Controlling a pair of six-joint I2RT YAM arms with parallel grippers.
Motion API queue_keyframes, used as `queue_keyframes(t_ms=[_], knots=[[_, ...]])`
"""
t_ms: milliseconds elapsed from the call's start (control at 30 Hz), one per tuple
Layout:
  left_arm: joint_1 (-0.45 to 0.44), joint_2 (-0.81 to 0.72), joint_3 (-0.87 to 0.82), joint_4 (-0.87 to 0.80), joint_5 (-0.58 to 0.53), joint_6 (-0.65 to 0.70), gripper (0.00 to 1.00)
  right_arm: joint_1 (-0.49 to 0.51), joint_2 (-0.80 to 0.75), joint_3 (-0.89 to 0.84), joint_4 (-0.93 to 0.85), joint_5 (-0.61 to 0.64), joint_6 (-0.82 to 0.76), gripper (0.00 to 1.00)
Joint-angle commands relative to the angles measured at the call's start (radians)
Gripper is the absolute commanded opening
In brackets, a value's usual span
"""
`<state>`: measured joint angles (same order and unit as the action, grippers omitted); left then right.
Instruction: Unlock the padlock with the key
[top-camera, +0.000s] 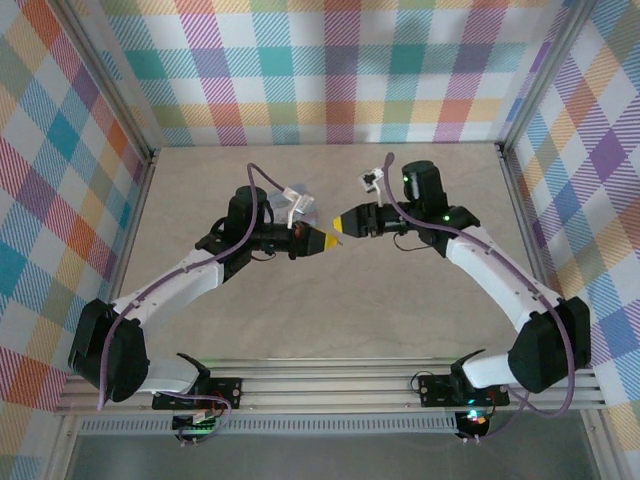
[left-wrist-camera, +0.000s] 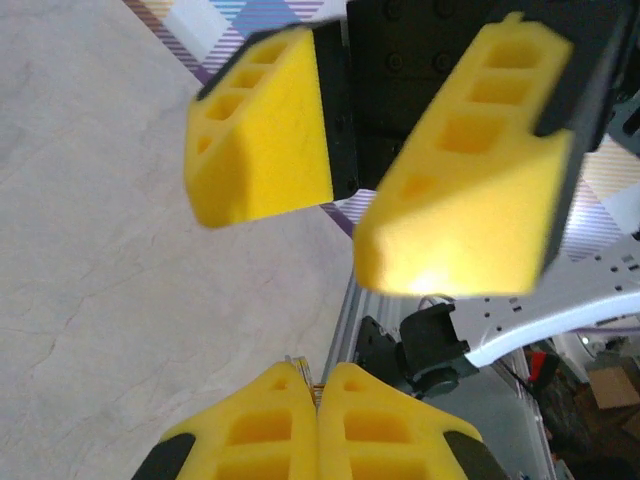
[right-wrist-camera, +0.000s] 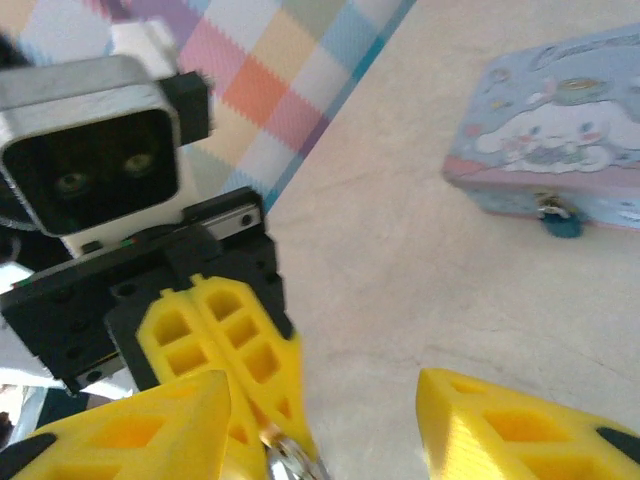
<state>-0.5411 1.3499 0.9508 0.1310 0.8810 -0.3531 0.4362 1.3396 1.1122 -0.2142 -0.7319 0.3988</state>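
Left gripper (left-wrist-camera: 318, 375): pressing together, pinching key (right-wrist-camera: 285, 462), lower centre.
Right gripper (right-wrist-camera: 322, 380): sitting spread either side, probably ceding key.
Padlock (right-wrist-camera: 563, 222): hanging from tin box (right-wrist-camera: 560, 130) front, upper right, waiting.

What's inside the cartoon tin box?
The inside is hidden: the tin box is closed. Outside, a small teal padlock hangs on its front wall.

Bright even light, faint soft shadows, wrist views blurred up close
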Motion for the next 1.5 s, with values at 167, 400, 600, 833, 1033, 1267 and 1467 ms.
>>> queue_keyframes(t_ms=[167,400,600,833,1033,1267,1467], knots=[[-0.003,-0.001,-0.043,0.163,-0.046,-0.106,0.00,-0.014,-0.084,-0.151,0.248,0.028,0.306,0.46],[-0.004,-0.024,-0.078,0.237,-0.077,-0.133,0.00,-0.011,-0.109,-0.327,0.489,0.066,0.598,0.38],[-0.003,-0.023,-0.086,0.275,-0.079,-0.161,0.00,-0.001,-0.126,-0.352,0.549,0.087,0.693,0.41],[-0.003,-0.021,-0.102,0.336,-0.091,-0.205,0.00,0.029,-0.100,-0.331,0.567,0.094,0.743,0.46],[-0.003,-0.024,-0.105,0.341,-0.105,-0.210,0.00,0.046,-0.076,-0.341,0.659,0.086,0.815,0.43],[-0.003,-0.015,-0.110,0.346,-0.114,-0.217,0.00,0.049,-0.075,-0.333,0.691,0.092,0.827,0.28],[-0.003,-0.007,-0.113,0.350,-0.125,-0.222,0.00,0.051,-0.075,-0.322,0.720,0.082,0.831,0.07]])
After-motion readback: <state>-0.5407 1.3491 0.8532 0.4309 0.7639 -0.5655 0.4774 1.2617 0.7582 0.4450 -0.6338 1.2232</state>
